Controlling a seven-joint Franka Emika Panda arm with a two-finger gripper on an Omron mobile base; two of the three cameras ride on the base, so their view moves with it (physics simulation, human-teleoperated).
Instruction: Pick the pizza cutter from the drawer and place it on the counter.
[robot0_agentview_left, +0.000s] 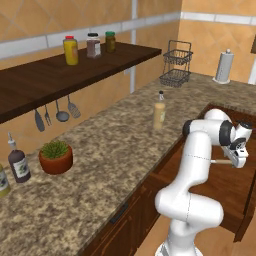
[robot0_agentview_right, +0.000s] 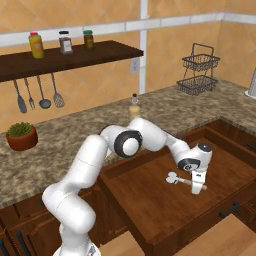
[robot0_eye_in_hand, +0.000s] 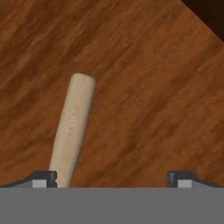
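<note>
Two dark fingertips (robot0_eye_in_hand: 43, 178) are poking up at the bottom of the hand view, spread wide apart, and the gripper (robot0_eye_in_hand: 112, 179) is hovering released over the drawer floor with nothing between them. The pizza cutter (robot0_agentview_right: 186, 180) is lying flat on that floor: in the right base view its silvery head is pointing toward the left of the frame and its tan handle is running right, passing beneath the hand near centre right. In the hand view the handle is rising from the lower left, right against the left-hand fingertip, and slanting up toward the centre.

That offset is the thing to fix, by my reading. The handle is sitting at one finger, not midway, so the hand is needing a small sideways shift before it drops. Closing from here would likely push the handle along the wood or catch only its edge. Once centred, a straight descent and a firm squeeze across the slim handle should do it.

Around the hand, the drawer (robot0_agentview_right: 165, 220) is standing pulled well out, filling the lower right of the right base view. The counter (robot0_agentview_left: 100, 150) is spreading across the middle of the left base view, with open speckled stone between the potted plant (robot0_agentview_left: 55, 156) and the bottle (robot0_agentview_left: 159, 111) for the later set-down.
</note>
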